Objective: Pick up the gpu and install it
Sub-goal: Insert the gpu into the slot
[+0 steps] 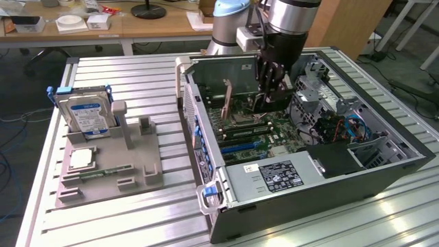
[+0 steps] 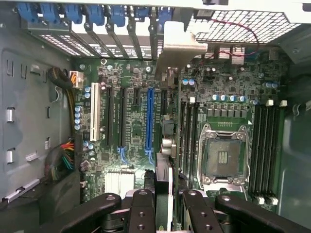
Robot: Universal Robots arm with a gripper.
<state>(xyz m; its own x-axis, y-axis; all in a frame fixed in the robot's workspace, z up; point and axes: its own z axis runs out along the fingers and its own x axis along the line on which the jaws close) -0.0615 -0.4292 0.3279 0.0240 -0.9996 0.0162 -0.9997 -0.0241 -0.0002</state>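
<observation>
Inside the computer case [image 1: 384, 172], over the motherboard [image 2: 131, 121], the gpu [image 2: 164, 177] stands on edge between the jaws of the gripper [image 1: 273, 99], with its bracket toward the case's rear wall. Outside the case, to the exterior view's left, a fixture [image 1: 137, 172] sits on the table [image 1: 137, 69] beside it, with a hard drive [image 1: 86, 117] upright in it.

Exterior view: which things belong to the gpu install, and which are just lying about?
In the job: gpu, clamped in the gripper inside the open computer case; motherboard below it.
Lying about: hard drive, memory stick and square silver chip, all on the grey holder to the exterior view's left of the case.
</observation>
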